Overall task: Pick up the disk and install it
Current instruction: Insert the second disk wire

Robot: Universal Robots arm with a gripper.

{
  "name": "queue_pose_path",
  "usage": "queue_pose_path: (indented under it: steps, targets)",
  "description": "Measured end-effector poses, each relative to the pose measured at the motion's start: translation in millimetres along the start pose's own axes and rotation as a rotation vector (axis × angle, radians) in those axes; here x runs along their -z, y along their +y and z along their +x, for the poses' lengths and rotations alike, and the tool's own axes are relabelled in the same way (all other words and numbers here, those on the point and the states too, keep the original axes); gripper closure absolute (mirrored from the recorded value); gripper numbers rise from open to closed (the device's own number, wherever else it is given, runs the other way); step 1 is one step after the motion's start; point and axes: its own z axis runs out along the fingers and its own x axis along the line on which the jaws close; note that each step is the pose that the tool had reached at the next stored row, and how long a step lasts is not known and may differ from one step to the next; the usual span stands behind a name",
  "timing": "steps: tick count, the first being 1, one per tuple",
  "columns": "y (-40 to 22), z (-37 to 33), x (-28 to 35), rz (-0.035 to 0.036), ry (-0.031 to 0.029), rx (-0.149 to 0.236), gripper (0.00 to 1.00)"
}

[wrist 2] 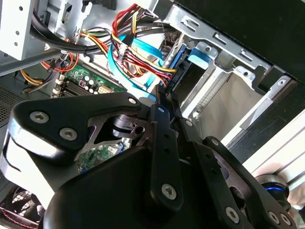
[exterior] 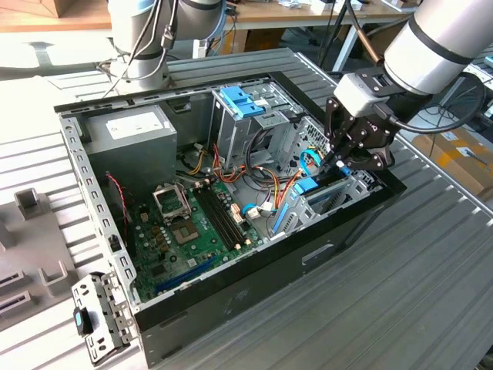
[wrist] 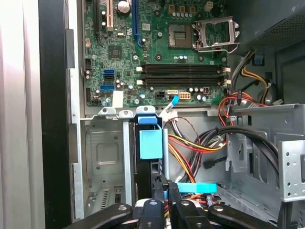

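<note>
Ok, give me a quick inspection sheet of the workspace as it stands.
Surface: slatted metal table carrying the open computer case.
Job's things: disk not identifiable; a blue carrier sits in the drive bay.
Clutter: loose metal bracket at the exterior view's left.
Grippers: gripper shut, inside the case by the drive bay.
Cables: coloured wire bundle beside the bay, close to the gripper.
Surroundings: robot base, cardboard boxes.
</note>
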Motion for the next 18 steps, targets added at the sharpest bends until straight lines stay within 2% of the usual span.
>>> queue_pose_path:
  steps: [3,18]
  targets:
    - [-1.6,1.8,0.3,0.0,0.0,0.0,0.84]
    - [-2.0,2.2,-0.8,0.0,-0.0002,0.0,0.84]
